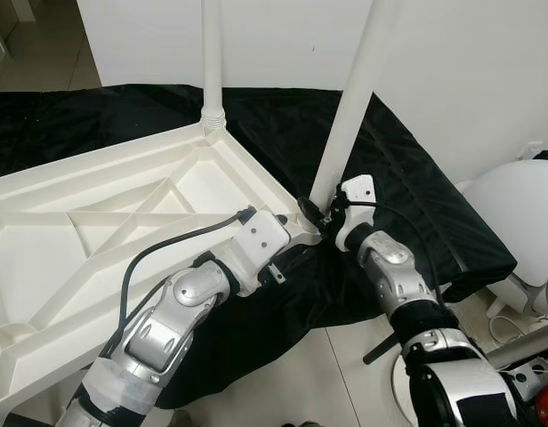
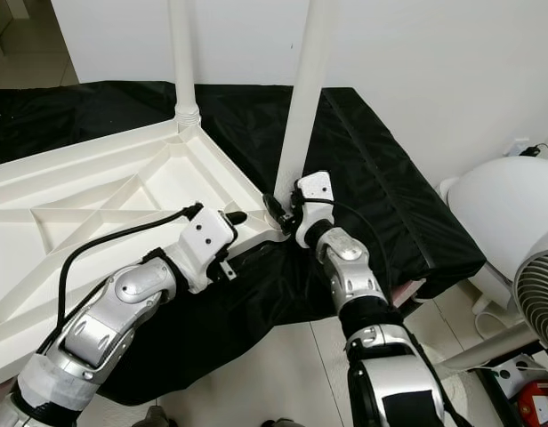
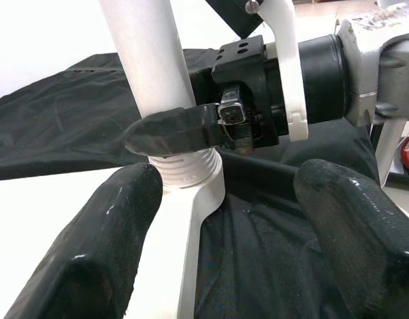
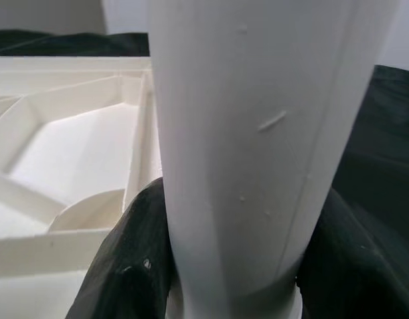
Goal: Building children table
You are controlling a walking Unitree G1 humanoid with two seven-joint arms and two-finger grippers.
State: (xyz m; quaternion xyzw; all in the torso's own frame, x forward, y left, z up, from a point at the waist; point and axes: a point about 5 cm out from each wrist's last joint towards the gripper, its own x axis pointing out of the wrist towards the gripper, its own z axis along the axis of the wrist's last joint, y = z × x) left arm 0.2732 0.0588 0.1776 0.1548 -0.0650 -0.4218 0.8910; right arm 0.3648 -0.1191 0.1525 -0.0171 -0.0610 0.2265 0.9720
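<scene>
A white children's table top lies upside down on a black cloth. One white leg stands in its far corner. A second leg stands upright in the near right corner socket. My right gripper is shut on the base of this leg; in the right wrist view the leg sits tight between both fingers. My left gripper is at the same corner, open, its two fingers straddling the table's corner rim just below the socket.
The black cloth covers a low platform whose edge drops to the tiled floor in front of me. A round white appliance and a fan stand to the right, with cables on the floor. A white wall is behind.
</scene>
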